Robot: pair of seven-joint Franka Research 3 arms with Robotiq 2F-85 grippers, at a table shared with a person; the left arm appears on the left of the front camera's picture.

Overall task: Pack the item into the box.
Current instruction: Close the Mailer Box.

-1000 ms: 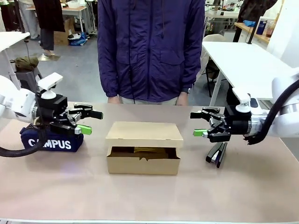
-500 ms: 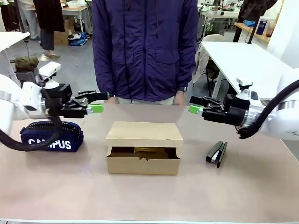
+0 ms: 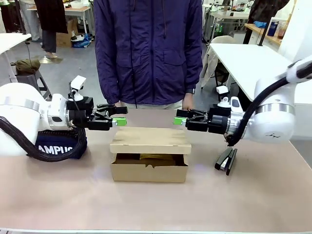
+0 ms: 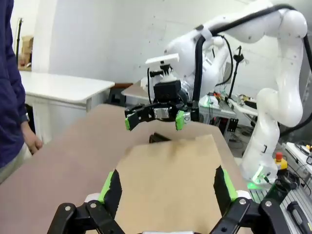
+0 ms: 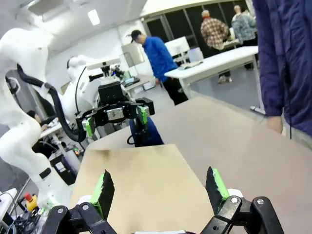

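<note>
Left gripper (image 3: pixel 119 116): jaws spread wide, holding nothing; level above the box's far-left corner.
Right gripper (image 3: pixel 178 117): jaws spread wide, holding nothing; level above the box's far-right edge, facing the left gripper.
Box (image 3: pixel 149 170): table centre; lid lowered, narrow front gap.
Knife (image 3: pixel 156 157): yellowish strip inside the box, seen through the gap; detail unclear.
Stapler (image 3: pixel 226 159): right of box.

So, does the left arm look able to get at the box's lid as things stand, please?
Probably yes. The left gripper hangs open just above the left end of the lid with nothing between them. The right gripper, also open, is over the opposite end, well apart.
</note>
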